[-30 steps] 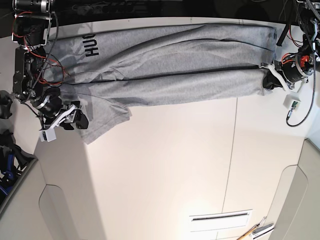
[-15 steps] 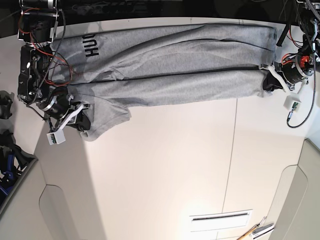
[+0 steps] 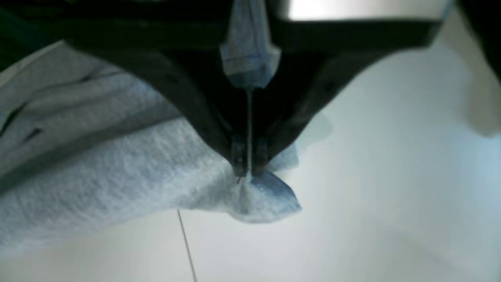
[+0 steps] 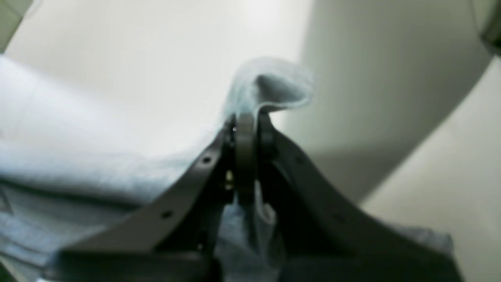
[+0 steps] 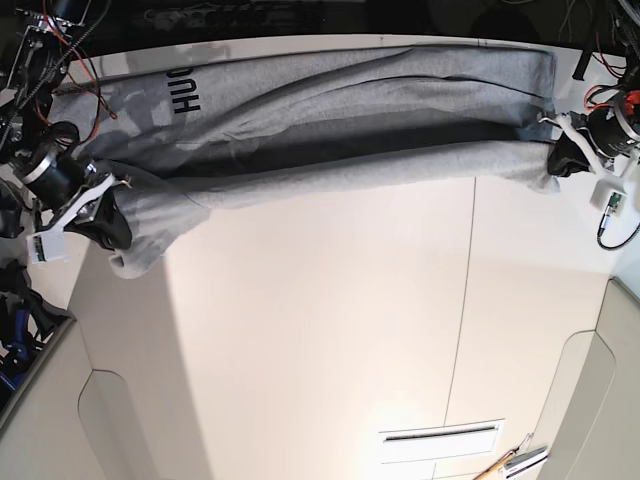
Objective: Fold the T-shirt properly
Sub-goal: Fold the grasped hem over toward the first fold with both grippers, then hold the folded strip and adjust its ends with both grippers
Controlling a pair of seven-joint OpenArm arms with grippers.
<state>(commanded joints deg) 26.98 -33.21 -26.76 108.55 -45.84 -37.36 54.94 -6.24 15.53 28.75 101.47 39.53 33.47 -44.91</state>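
Note:
The grey T-shirt (image 5: pixel 330 130) stretches across the far part of the white table, with black lettering (image 5: pixel 183 92) showing near its left end. Its near long edge is lifted and pulled taut between the two arms, casting a dark shadow beneath. At the right end of the shirt my left gripper (image 5: pixel 556 160) is shut on a corner of the fabric (image 3: pixel 270 196). My right gripper (image 5: pixel 112 222) at the left end is shut on the other corner, and cloth (image 4: pixel 270 84) bulges past its fingertips. A flap of shirt (image 5: pixel 140 245) hangs below it.
The white table (image 5: pixel 320 330) has a seam (image 5: pixel 462 320) running front to back. A slot plate (image 5: pixel 442 435) and some tools (image 5: pixel 515 462) lie near the front edge. Dark equipment (image 5: pixel 15 310) stands at the left edge, and cables hang by both arms.
Both grippers have pulled outward and lifted the shirt's near edge. The right gripper moved left and up, so the hanging sleeve flap slid left. The left gripper shifted right.

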